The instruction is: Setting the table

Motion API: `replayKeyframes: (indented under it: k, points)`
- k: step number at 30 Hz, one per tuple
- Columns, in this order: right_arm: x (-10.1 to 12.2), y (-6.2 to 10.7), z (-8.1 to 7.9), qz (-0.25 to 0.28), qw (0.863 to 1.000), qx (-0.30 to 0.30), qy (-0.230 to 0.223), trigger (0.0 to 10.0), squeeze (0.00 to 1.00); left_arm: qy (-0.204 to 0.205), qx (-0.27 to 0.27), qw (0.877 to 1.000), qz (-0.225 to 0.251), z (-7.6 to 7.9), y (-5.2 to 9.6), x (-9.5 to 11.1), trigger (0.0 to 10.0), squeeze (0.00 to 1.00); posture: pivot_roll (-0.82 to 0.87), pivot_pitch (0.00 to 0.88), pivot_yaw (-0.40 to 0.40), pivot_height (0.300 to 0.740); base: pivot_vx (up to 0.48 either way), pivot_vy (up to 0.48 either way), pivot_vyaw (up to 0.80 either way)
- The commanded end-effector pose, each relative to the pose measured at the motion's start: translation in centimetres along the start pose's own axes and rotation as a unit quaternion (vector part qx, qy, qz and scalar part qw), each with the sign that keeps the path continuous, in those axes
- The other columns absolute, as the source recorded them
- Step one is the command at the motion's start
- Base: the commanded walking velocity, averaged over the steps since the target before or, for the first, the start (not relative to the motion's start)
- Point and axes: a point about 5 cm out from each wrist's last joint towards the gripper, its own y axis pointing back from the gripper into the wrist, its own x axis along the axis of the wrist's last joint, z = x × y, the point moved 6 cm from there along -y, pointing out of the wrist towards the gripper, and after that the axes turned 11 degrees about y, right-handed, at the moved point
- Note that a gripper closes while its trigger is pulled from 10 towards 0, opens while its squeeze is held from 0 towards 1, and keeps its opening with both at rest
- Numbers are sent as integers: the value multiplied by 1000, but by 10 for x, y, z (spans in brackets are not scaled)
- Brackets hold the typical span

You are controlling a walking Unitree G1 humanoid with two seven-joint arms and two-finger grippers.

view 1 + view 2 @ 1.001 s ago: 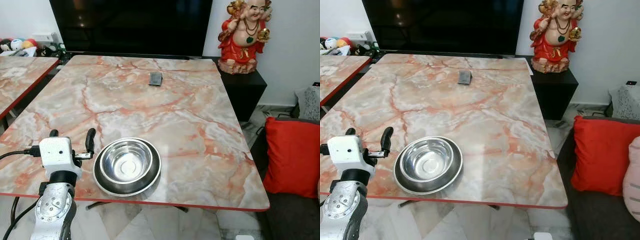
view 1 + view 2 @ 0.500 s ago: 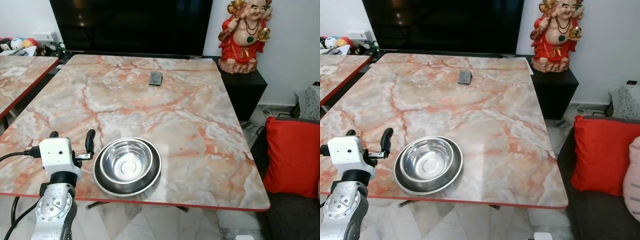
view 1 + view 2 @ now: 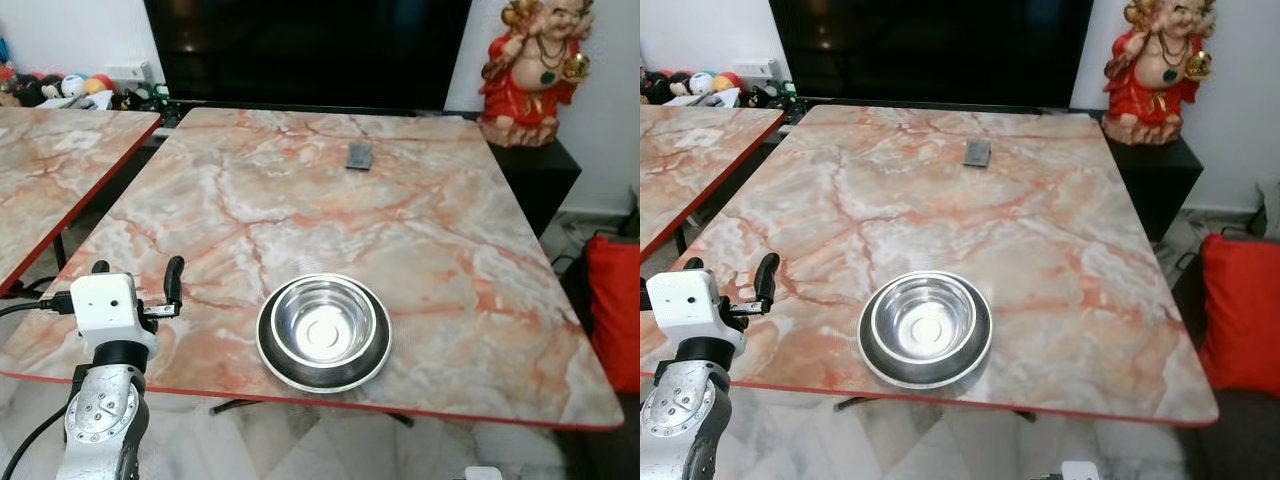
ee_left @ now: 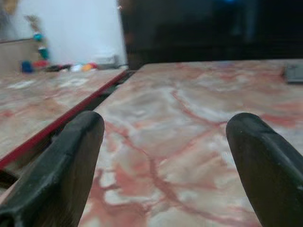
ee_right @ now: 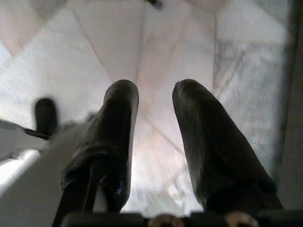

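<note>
We hold our left gripper (image 3: 135, 285) empty, jaws apart, beside the steel bowl (image 3: 323, 328) resting near the worktop (image 3: 400, 230) edge, ready for a diner; right gripper (image 5: 154, 137) hangs slightly parted.

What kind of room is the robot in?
Probably a home living or dining room: a big dark TV behind a marble-patterned table, a red figurine on a cabinet, and a red cushion beside it.

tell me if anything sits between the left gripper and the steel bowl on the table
Nothing visible does. The left gripper, fingers open and empty, hovers over the near left part of the marble table; the steel bowl, nested in a dark plate, sits to its right with bare tabletop between.
</note>
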Motion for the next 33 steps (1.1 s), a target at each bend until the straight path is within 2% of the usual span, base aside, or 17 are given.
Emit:
replayKeyframes:
  k: [1,24,28,33]
  points:
    - [0,0,-4,0,1000,4,-1,10000,0,-7,4,1000,6,-5,-1,6,10000,0,96,84,-18,740,0,469,0]
    - [2,0,-5,4,1000,7,6,10000,0,-9,-3,1000,21,-1,-3,15,10000,0,99,84,-17,740,0,448,0]
    - [3,0,-4,7,1000,4,5,10000,0,-9,-4,1000,24,0,-4,17,10000,0,100,84,-18,740,0,434,800]
    - [3,0,-5,7,1000,4,1,10000,0,-10,-6,1000,27,1,-4,19,10000,0,101,84,-17,740,0,433,0]
